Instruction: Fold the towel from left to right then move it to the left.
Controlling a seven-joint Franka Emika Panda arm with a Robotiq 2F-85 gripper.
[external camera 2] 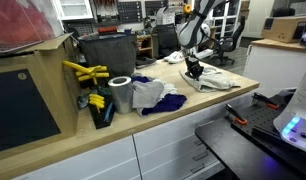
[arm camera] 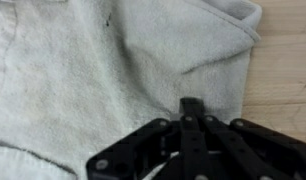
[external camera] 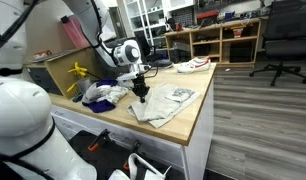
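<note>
The towel (external camera: 171,101) lies rumpled on the wooden counter (external camera: 198,115), towards its right end in an exterior view, with one edge close to the near rim. It is pale grey-white, and part of it is doubled over on itself. In an exterior view (external camera 2: 215,80) the same towel sits at the far end of the counter (external camera 2: 173,125), beyond the other clutter.

The gripper (external camera: 141,97) points down at a slight tilt at the towel's left edge. In the wrist view the gripper (arm camera: 193,104) comes in from the bottom, its two fingers drawn together into a single dark tip. That tip presses into the cloth, and creases run up and away from it, so it looks clamped on a pinch of towel. The towel (arm camera: 103,80) fills most of that view, with bare counter (arm camera: 289,75) showing along the right.

Left of the towel is a heap of blue and white cloths (external camera: 101,95), just beside the arm. In an exterior view a silver roll (external camera 2: 120,93) stands nearer the camera, next to those cloths (external camera 2: 153,97), with yellow tools (external camera 2: 85,73) further left.
</note>
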